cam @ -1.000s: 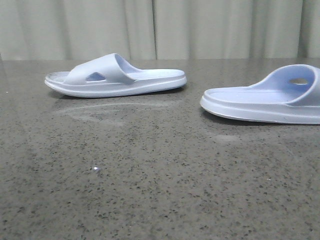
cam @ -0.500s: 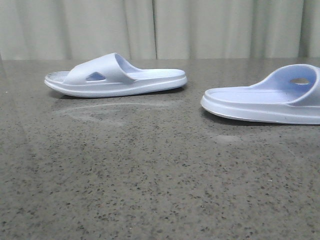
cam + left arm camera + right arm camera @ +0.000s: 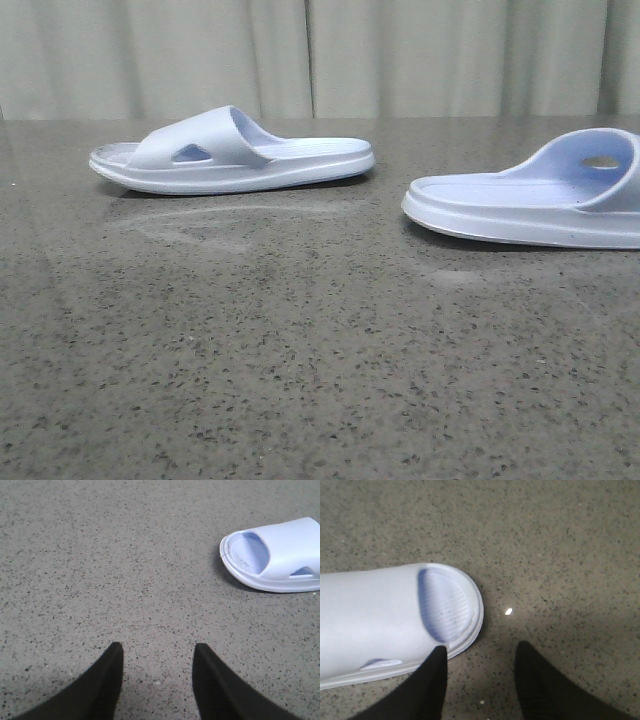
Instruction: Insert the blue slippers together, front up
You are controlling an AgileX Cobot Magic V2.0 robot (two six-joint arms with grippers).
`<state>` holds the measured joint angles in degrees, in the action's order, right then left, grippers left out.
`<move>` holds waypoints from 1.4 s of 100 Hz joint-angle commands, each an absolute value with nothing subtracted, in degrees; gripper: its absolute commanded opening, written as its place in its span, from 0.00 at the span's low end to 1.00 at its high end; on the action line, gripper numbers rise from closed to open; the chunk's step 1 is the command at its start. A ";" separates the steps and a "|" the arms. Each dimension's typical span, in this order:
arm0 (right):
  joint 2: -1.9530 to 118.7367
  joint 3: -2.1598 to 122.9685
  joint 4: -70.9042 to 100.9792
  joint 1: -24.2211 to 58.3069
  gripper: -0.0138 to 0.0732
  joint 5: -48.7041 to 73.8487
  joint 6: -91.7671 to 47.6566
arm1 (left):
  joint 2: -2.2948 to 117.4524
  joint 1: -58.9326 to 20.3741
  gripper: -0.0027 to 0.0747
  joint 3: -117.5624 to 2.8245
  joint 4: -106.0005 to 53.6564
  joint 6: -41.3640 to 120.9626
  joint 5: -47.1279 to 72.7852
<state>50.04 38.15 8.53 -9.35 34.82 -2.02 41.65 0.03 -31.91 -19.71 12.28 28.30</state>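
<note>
On the speckled stone table (image 3: 300, 350) both blue slippers, left one (image 3: 232, 152) and right one (image 3: 530, 195), lie well apart, unmoved since a second ago. Left gripper (image 3: 156, 652) and right gripper (image 3: 480, 655) hang open, empty; nothing grasped yet

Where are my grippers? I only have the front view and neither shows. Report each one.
Observer: The left gripper is open over bare table, holding nothing.
Operator: Give me its slipper.
Observer: The left slipper lies apart from it, toe end nearest.
Operator: Now the right.
Observer: The right gripper is open, with one finger at the toe rim of the right slipper.
</note>
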 commanded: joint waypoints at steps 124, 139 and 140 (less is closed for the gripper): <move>79.14 51.71 42.34 -20.43 0.41 45.19 -30.66 | 54.17 0.07 0.50 -40.00 -29.22 19.73 24.97; 79.14 51.71 42.34 -20.43 0.14 45.62 -30.66 | 54.17 0.07 0.46 -40.00 -29.22 19.73 24.71; 79.14 51.71 42.34 -20.43 0.11 45.62 -30.66 | 54.17 0.07 0.46 -40.00 -29.22 19.73 24.71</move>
<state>80.48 49.95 40.45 -19.93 45.51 -29.67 54.53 0.03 -37.96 -27.96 19.70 28.07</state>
